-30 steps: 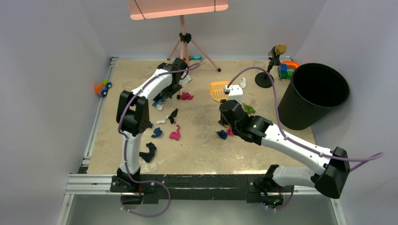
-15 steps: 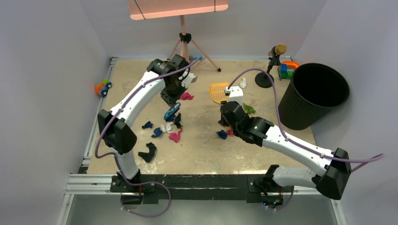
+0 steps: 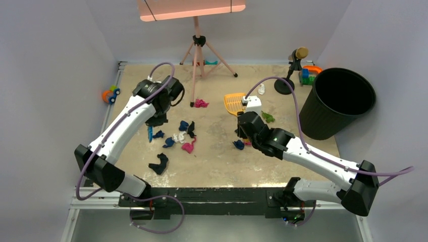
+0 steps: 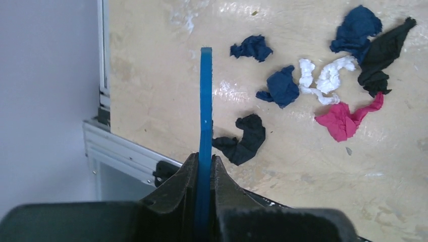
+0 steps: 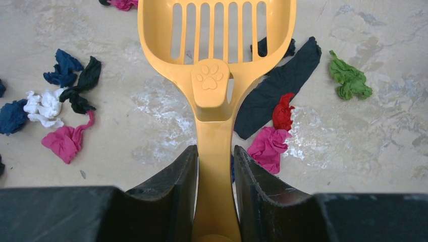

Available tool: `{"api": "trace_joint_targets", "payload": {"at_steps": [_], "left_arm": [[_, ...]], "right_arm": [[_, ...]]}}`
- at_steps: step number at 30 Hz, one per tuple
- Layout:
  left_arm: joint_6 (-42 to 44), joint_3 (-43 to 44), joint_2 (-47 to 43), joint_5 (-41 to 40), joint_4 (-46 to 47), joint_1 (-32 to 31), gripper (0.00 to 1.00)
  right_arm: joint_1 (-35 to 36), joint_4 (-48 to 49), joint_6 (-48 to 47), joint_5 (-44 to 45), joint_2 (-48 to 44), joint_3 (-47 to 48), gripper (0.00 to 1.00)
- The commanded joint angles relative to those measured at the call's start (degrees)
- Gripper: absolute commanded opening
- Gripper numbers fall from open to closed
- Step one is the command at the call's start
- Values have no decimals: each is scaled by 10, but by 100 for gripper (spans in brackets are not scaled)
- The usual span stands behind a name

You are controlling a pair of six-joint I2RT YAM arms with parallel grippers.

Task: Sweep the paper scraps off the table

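The left gripper (image 4: 204, 162), clamped on the blue brush (image 4: 206, 96), has swung from the far centre of the table (image 3: 217, 164) to just left of the paper scraps (image 4: 330, 80). The right gripper (image 5: 214, 159), barely moved, squeezes the yellow dustpan (image 5: 212, 83) handle above more scraps. A tripod (image 3: 195, 75) stands behind; a black bin (image 3: 343, 101) sits at the right.

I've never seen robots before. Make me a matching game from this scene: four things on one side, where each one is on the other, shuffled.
Things:
1. blue brush
2. yellow dustpan
3. black bin
4. green paper scrap

Places:
A. lying loose on the table
B. clamped in the right gripper
C. clamped in the left gripper
D. standing upright at the table's right side

Pairs: 1-C, 2-B, 3-D, 4-A
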Motion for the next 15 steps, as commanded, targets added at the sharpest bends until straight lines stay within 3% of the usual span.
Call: {"api": "trace_joint_targets", "payload": {"at_steps": [1,5,15], "left_arm": [[-202,-44,-45,-35,-92,3,0],[-300,-78,-27,-63,-159,5,0],[-287,-265,-50,58,33,6,0]], "right_arm": [[-3,36,5,-1,-12,-4,0],[-3,44,8,2,-9,-5,0],[-3,40,24,3,-21,-16,0]]}}
